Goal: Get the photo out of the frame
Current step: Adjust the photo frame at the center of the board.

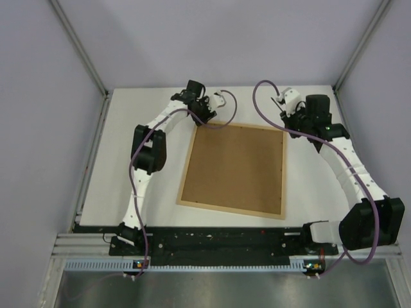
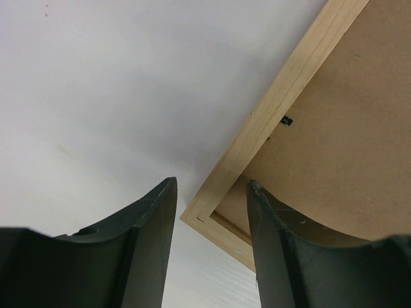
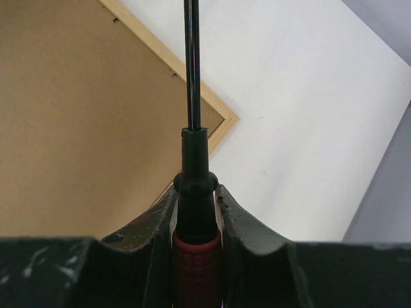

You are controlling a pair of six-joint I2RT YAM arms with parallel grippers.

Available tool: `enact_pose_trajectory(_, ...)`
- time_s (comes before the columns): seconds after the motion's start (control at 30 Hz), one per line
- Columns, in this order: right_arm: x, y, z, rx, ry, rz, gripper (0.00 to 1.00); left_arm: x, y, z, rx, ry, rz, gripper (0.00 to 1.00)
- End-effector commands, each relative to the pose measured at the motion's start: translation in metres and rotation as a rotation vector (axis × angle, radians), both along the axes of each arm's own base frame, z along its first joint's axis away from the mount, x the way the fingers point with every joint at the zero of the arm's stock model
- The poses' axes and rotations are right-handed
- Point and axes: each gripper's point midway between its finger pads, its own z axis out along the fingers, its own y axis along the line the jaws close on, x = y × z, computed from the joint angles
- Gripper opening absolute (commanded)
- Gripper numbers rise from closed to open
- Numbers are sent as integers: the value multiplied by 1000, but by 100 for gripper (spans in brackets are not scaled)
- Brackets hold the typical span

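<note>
Frame (image 1: 230, 209) face-down, right tool (image 3: 196, 190) gripping likely screwdriver (image 3: 194, 154)

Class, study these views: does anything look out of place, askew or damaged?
Only slightly: the frame lies face down, brown backing board up, turned a little off square to the table. No damage or spill shows.

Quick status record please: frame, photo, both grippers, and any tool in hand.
frame: flat on the table, back side up
backing board: brown, in place in the frame
photo: not visible
left gripper: open, holding nothing, over the frame's far-left corner
right gripper: shut on a screwdriver, shaft reaching out near the frame's far-right corner
black tab: small, on the backing board at the rim's inner edge
</note>
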Motion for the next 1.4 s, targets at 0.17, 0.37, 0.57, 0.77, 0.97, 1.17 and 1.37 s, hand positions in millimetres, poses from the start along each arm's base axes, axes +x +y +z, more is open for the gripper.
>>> enact_pose_trajectory(0.17,6,-9,39,2,-93,-20,0,3,3,-5,45,-2,-25,51)
enact_pose_trajectory(0.37,5,-9,40,4,-94,-21,0,-7,8,-20,88,53,-48,46)
enact_pose_trajectory(0.57,5,-9,41,7,-96,-21,0,-15,19,-36,148,108,-38,33)
enact_pose_trajectory(0.77,4,-8,42,12,-94,-13,0,-12,38,-42,186,129,77,0)
enact_pose_trajectory(0.97,3,-6,43,17,-92,-6,0,-17,51,-36,144,186,176,0)
enact_pose_trajectory(1.17,3,-6,46,19,-99,-5,0,-21,75,-38,148,235,263,0)
enact_pose_trajectory(1.37,3,-5,47,21,-96,-1,0,-33,98,-47,181,293,361,0)
